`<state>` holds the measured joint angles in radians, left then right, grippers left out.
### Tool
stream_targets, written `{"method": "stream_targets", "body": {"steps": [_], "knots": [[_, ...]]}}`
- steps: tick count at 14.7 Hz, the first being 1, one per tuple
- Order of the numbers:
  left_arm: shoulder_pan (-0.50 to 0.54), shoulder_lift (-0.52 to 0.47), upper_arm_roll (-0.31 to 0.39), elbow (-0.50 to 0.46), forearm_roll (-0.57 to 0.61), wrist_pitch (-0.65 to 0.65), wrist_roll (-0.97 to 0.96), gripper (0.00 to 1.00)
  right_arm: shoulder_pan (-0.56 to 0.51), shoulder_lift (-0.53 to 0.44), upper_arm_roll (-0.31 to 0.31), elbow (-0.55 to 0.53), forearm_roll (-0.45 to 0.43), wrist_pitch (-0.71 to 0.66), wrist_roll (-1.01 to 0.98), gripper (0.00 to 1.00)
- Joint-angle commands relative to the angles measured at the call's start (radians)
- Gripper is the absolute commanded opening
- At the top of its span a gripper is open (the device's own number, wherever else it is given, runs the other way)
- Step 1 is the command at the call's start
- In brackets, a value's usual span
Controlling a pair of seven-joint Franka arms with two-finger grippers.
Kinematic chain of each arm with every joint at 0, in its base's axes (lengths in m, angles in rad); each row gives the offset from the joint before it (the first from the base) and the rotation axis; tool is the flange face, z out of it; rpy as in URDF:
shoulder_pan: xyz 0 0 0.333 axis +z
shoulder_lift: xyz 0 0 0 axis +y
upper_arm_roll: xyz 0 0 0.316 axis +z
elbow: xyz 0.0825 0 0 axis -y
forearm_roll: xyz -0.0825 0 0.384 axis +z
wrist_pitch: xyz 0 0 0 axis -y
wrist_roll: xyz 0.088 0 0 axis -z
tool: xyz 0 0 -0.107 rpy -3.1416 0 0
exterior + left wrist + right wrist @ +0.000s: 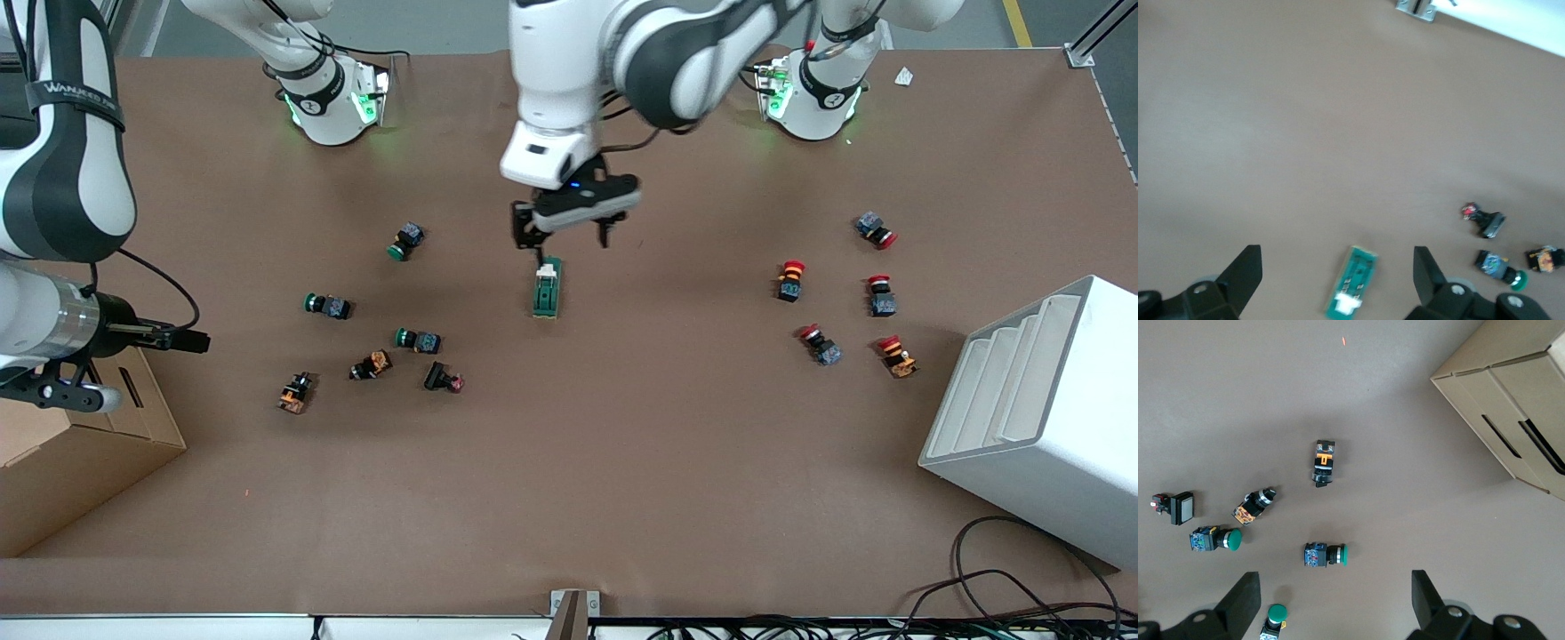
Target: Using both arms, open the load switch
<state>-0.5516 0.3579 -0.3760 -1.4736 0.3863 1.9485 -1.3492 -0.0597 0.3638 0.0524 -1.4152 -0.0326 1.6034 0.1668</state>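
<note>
The load switch (547, 286) is a dark green oblong block with a white lever tab. It lies flat near the middle of the table. My left gripper (562, 233) hangs open high above the tab end of the switch, touching nothing. In the left wrist view the load switch (1351, 283) lies on the table between the spread fingers of the left gripper (1338, 273). My right gripper (53, 388) hangs high over the table beside the cardboard box (80, 444) at the right arm's end. In its wrist view the right gripper (1336, 600) is open and holds nothing.
Green-capped push buttons (416, 339) and black switch parts lie scattered toward the right arm's end. Red-capped push buttons (789, 279) lie toward the left arm's end, next to a white stepped rack (1040, 418). Cables (996, 578) trail at the table's near edge.
</note>
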Motion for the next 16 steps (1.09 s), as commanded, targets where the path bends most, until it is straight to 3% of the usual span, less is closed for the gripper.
{"method": "stream_targets", "body": {"steps": [1, 5, 8, 14, 16], "knots": [[0.151, -0.101, -0.009, -0.014, -0.178, -0.081, 0.254, 1.00, -0.034, -0.039, 0.058, -0.021, -0.044, 0.009, -0.004, 1.00], [0.382, -0.213, -0.004, -0.014, -0.343, -0.225, 0.543, 1.00, -0.016, -0.051, 0.029, -0.022, -0.029, 0.004, -0.006, 1.00], [0.397, -0.270, 0.093, -0.024, -0.346, -0.292, 0.732, 1.00, 0.023, -0.068, -0.034, -0.024, 0.014, -0.002, -0.049, 1.00], [0.541, -0.341, 0.112, -0.048, -0.371, -0.422, 0.990, 1.00, 0.055, -0.086, -0.071, -0.030, 0.030, -0.020, -0.067, 1.00], [0.526, -0.370, 0.190, -0.069, -0.374, -0.428, 1.093, 1.00, 0.080, -0.088, -0.106, -0.030, 0.031, -0.022, -0.073, 1.00]]}}
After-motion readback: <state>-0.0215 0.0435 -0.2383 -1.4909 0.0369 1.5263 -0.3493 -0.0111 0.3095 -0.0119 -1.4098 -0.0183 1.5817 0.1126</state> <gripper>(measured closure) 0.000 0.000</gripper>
